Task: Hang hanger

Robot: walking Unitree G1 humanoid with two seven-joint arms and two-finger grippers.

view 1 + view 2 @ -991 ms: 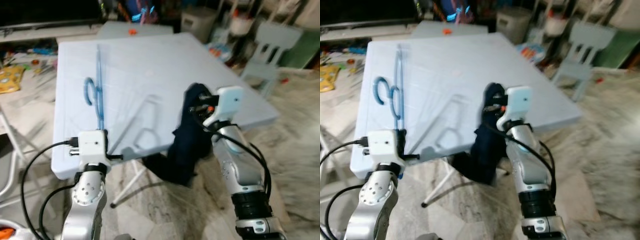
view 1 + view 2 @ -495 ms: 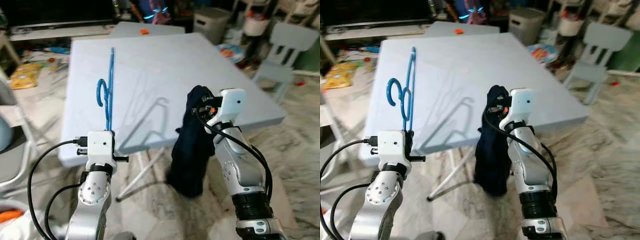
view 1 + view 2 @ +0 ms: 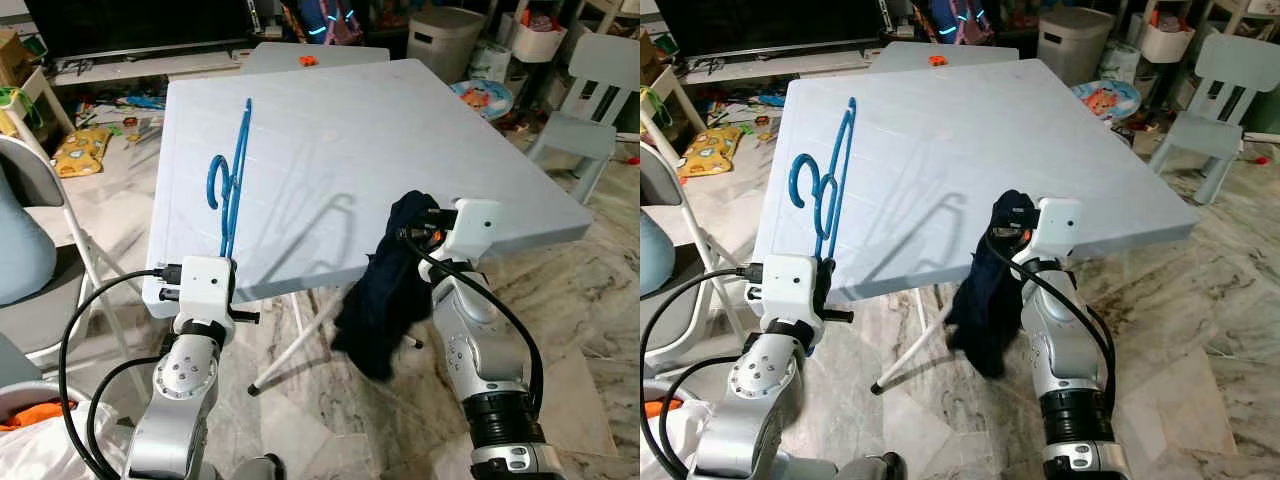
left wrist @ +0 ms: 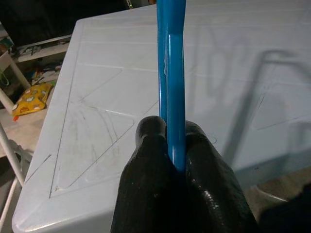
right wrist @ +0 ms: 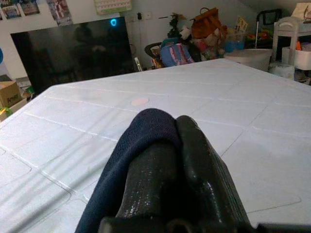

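Left gripper: we see fingers clamped on the blue hanger, held upright above the near left edge of the pale blue table | Right gripper: closed on a dark navy garment hanging off the near edge | Writing: none legible to us.

No legible text, label, brand, number or sign anywhere in the frames. Posters on wall behind dark screen: print too small and blurred to read. Printed mat on floor and colourful item beside table: pictures only, no readable lettering.
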